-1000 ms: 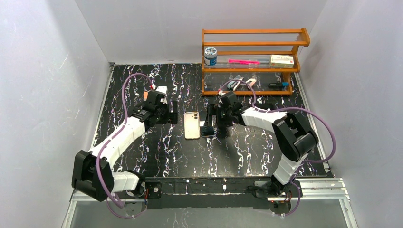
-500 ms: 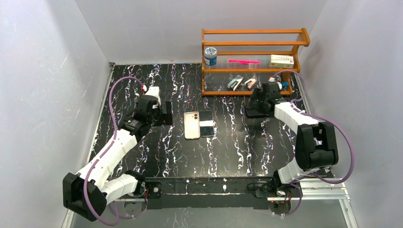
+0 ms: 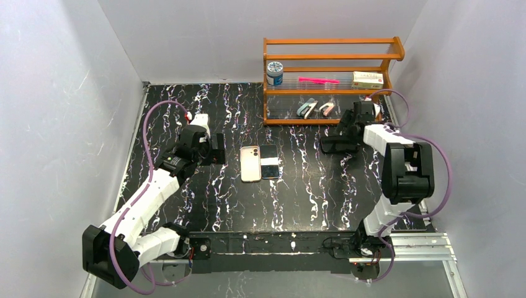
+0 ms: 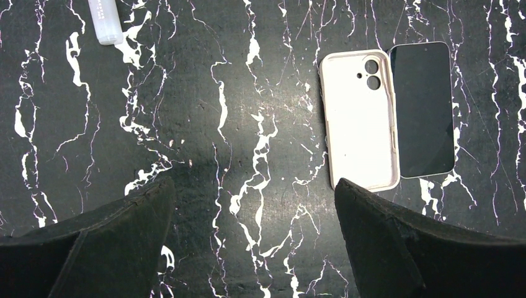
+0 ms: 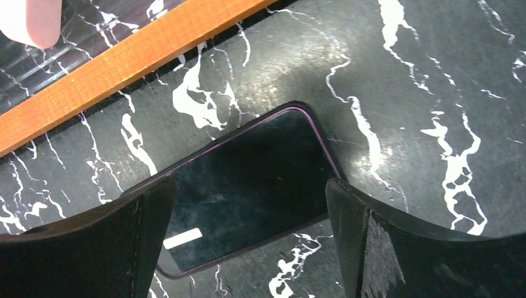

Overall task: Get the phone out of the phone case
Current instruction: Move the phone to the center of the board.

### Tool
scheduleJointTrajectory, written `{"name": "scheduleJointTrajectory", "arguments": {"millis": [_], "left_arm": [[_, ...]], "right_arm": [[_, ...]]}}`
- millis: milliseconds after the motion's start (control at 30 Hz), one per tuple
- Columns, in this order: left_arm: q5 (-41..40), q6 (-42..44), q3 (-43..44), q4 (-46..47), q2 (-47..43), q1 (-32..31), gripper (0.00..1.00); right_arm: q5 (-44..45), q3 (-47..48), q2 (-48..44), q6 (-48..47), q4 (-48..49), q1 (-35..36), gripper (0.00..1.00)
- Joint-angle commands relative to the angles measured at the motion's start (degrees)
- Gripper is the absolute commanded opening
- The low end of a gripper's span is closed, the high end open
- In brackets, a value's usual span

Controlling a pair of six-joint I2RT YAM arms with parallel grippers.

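Two grippers hang over a black marbled table (image 3: 186, 105), both with nothing in them. At the left, the left gripper (image 4: 254, 248) has its fingers (image 4: 118, 242) spread wide above bare tabletop, with a small white tube (image 4: 105, 22) lying well apart at the far left of its wrist view. To its right the cream phone case (image 4: 360, 121) lies with its hollow side up, camera holes at the far end. The phone (image 4: 425, 108) lies outside the case, just beside its right edge, dark screen up. Further right, a wooden shelf (image 3: 329, 57) stands at the back, holding a jar (image 3: 274, 72) and a box (image 3: 368, 79). In front of it the right gripper (image 5: 248, 242) is also spread wide, over a second dark flat slab with a purple rim (image 5: 248, 186), close to the shelf's bottom rail.
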Motion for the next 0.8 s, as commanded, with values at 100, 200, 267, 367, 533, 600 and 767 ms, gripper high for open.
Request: {"name": "scheduleJointTrajectory", "arguments": {"millis": [100,200,267,367,533,600,767], "left_arm": [[-1.72,0.14,-0.55,0.24,0.00,-0.31,0.98],[-1.49,0.14,-0.55,0.23,0.17,-0.31,0.98],[-1.19,0.13,-0.57,0.27,0.34,-0.31,0.98],[-1.15,0.20,-0.56,0.22,0.27,-0.31,0.98],[-1.07,0.51,-0.55,0.17,0.16,-0.31,0.98],[-0.96,0.74,-0.55,0.17,0.13,-0.31,0.98],[-0.65,0.93,-0.57,0.06,-0.13,-0.31,0.98]], "right_arm": [[10.50,7.43,4.94,-1.63,-1.74,6.21,0.99],[12.03,8.80,6.32,-2.18,-2.45,7.78,0.99],[12.22,9.69,7.45,-2.28,-3.23,8.24,0.99],[12.97,11.31,9.78,-2.29,-5.95,8.74,0.99],[13.78,11.75,11.65,-2.29,-9.68,9.40,0.99],[14.22,10.70,11.05,-2.37,-10.71,9.55,0.99],[16.10,6.67,7.91,-2.29,-13.98,9.59,0.99]]}}
